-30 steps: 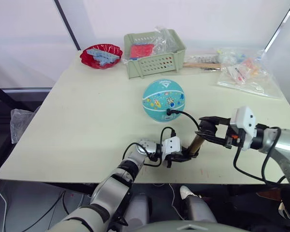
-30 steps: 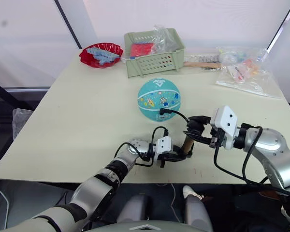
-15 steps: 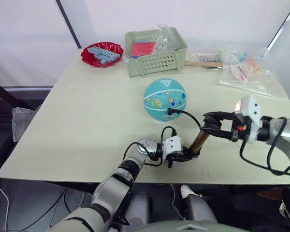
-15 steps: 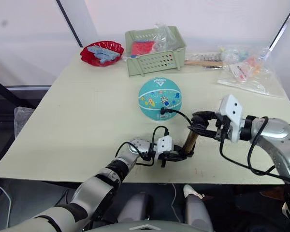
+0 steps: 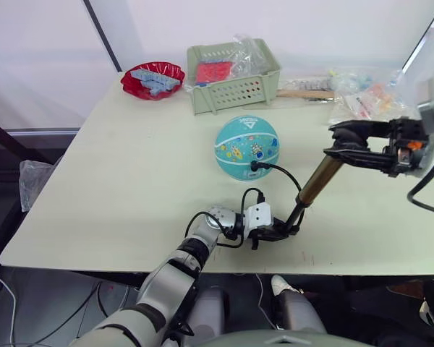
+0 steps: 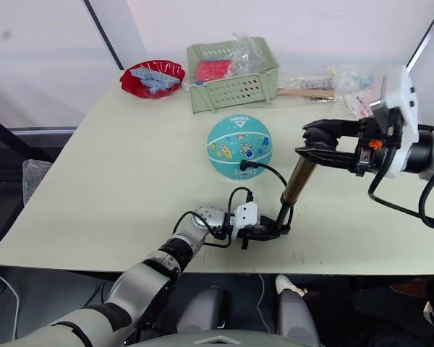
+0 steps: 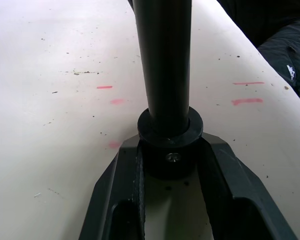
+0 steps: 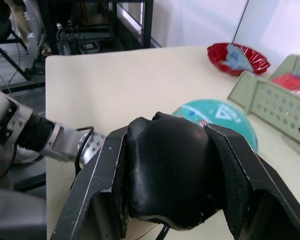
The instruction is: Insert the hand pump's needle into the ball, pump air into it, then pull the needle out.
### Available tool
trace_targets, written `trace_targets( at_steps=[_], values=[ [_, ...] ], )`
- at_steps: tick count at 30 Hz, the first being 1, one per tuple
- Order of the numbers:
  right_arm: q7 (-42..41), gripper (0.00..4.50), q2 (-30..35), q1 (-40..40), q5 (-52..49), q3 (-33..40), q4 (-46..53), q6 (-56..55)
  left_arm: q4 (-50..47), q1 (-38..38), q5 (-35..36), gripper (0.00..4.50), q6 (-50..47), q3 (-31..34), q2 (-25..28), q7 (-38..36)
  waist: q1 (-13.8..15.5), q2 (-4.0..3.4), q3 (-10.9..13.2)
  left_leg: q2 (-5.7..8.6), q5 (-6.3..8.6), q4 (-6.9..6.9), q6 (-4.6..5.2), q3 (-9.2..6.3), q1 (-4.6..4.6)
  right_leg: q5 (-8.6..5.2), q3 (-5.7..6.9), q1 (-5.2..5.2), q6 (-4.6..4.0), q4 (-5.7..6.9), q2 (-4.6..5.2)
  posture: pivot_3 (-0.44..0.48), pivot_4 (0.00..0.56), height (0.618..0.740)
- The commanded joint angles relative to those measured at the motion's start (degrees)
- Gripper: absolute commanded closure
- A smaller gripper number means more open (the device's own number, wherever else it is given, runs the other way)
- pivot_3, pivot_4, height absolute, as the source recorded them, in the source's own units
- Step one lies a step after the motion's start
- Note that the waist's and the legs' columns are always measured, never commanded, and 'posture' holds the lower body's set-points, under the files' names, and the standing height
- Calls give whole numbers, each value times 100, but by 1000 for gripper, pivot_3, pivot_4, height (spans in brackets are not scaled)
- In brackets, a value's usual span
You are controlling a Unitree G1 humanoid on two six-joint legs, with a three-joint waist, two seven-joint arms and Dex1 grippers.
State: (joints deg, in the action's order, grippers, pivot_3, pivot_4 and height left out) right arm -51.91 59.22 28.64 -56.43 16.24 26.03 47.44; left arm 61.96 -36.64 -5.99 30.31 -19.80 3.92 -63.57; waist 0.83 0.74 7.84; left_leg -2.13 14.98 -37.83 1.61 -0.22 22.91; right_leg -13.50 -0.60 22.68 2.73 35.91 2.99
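Cream-coloured and flat, the wide table (image 5: 130, 166) carried a round teal ball with cartoon prints (image 5: 246, 147) near its middle. The slim brass-gold hand pump (image 5: 315, 182) leaned in front of the ball, its thin black hose (image 5: 281, 172) reaching the ball's near side. The right gripper (image 5: 345, 147) clasped the black T-handle (image 8: 166, 170), raised; the left gripper (image 7: 170, 165) clamped the pump's base cap on the table.

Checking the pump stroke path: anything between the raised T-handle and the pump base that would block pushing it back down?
Nothing visible. The right gripper is shut on the T-handle, the left gripper clamps the hand pump at its base, and only bare table lies beside it. The hose runs clear to the ball.
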Motion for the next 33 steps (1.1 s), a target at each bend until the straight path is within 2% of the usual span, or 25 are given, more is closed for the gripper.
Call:
trace_targets(
  at_steps=[1, 8, 17, 21, 27, 30, 33],
  values=[
    [181, 2560, 62, 227, -136, 499, 63, -82, 491, 275, -371, 3469, -244, -187, 147, 74, 0, -2, 1, 0, 0, 0, 0, 1, 0, 0, -1, 0, 0, 0, 1, 0, 150, 736],
    [46, 2560, -146, -904, 784, -224, 441, -600, 469, 301, -362, 3469, -246, -189, 136, 75, -3, 11, -21, 0, 0, 1, 0, -1, -3, 0, 2, -4, 0, 0, -1, 0, 150, 736],
    [54, 2560, -823, -2151, 2413, -1388, 150, -2099, 448, 327, -371, 3469, -250, -171, 152, 96, -9, 57, -90, -1, 0, 0, 0, 1, -21, -2, 0, -10, 4, 0, -7, 0, 150, 736],
    [226, 2560, -1250, -2374, 2793, -1741, -16, -2472, 440, 330, -372, 3469, -249, -170, 150, 93, -10, 56, -101, -2, 0, 0, 0, 1, -22, -2, 0, -10, 3, 0, -12, 0, 150, 736],
    [198, 2560, -1412, -2590, 3163, -1932, -122, -2794, 424, 329, -366, 3469, -247, -169, 145, 89, -5, 53, -101, -1, 0, 0, 0, 1, -22, -2, 0, -10, 2, 0, -13, 0, 150, 736],
    [177, 2560, -1394, -2479, 3069, -1769, -112, -2742, 423, 332, -366, 3469, -248, -174, 148, 82, -4, 53, -101, 0, 0, 0, 0, 2, -20, -2, -1, -11, 1, 0, -12, 0, 150, 736],
    [134, 2560, -1228, -1975, 2495, -1281, 58, -2332, 442, 321, -375, 3469, -250, -177, 160, 75, -4, 39, -86, 0, 0, 0, 0, 2, -19, -1, -1, -10, 1, 0, -12, 0, 150, 736]
  ],
)
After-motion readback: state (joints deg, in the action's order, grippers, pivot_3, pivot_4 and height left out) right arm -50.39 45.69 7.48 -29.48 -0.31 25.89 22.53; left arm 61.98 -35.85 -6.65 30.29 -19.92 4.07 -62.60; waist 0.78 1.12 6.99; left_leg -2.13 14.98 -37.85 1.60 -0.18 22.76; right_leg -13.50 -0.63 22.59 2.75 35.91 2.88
